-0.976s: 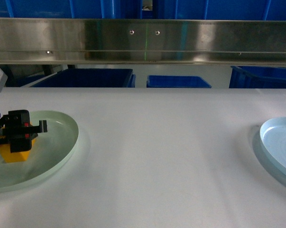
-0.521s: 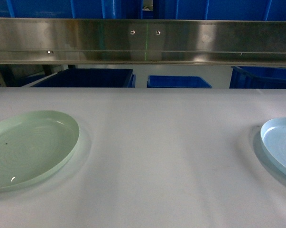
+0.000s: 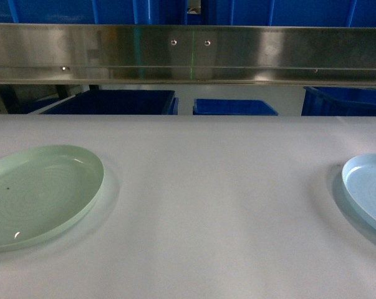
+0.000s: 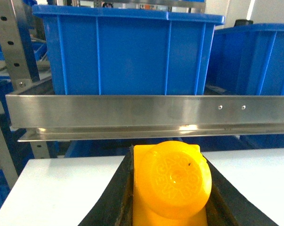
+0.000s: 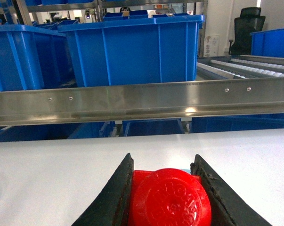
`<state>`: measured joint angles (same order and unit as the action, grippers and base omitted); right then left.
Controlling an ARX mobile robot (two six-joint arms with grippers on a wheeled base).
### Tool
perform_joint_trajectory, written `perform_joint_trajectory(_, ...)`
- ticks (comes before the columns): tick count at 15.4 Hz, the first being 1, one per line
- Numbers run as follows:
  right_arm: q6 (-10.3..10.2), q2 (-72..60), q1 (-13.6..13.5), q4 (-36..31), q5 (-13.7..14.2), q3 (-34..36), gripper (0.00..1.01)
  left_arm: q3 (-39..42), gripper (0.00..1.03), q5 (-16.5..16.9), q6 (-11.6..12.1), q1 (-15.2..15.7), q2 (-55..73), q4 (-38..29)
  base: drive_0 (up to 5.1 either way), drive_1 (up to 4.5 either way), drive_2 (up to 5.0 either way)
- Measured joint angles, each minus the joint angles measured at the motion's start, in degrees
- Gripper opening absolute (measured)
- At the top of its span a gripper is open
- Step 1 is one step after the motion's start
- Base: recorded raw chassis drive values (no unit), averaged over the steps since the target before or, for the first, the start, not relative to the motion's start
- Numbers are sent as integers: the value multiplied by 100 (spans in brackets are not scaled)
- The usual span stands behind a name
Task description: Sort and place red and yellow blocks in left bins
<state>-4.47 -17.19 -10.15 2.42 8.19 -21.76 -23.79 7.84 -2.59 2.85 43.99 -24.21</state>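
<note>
White tabletop (image 3: 206,205) now shows only the pale green and pale blue round plates (image 3: 41,193): the left gripper (image 4: 172,197) has lifted off, clamping the chunky yellow plastic brick (image 4: 172,186). Right gripper (image 5: 163,197) clasps a red studded brick (image 5: 170,200); both await blue plastic crates (image 4: 127,52).

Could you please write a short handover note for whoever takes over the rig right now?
Left pincer: shut on the yellow block, stud toward the camera, raised over the white table and facing a blue bin behind the steel rail.
Right pincer: shut on the red block, likewise above the table.
Head view: neither arm in sight; the green plate and the pale blue plate hold no blocks.
Done: both blocks are picked up.
Left: carry each to its bin and release; no block is seen in a bin yet.
</note>
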Motion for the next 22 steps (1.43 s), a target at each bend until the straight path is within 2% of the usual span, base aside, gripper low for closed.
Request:
perform_joint_trajectory(2,0,35,15,-116,83,118,30,68,27,186,-94,59,-94,-210,0,0,0)
perform_joint_trajectory(4,0,-22,212,-310,52,258,30,68,27,179,-109,-251,61,-315,0,0,0)
perform_joint_trajectory(6,4,-258,323,-715,-76,343,30,98,27,-35,-20,-579,192,-584,0,0,0)
perform_joint_trajectory(8,0,-463,507,-844,-131,400,30,101,27,-227,11,-833,313,-570,0,0,0)
perform_joint_trajectory(12,-24,-409,535,-811,-319,417,30,144,27,-258,0,-723,289,-428,0,0,0)
perform_joint_trajectory(15,-138,-249,588,-621,-656,439,30,146,27,-249,0,-723,289,-444,0,0,0)
perform_joint_trajectory(22,-216,-247,610,-627,-697,448,30,146,27,-249,0,-715,289,-442,0,0,0)
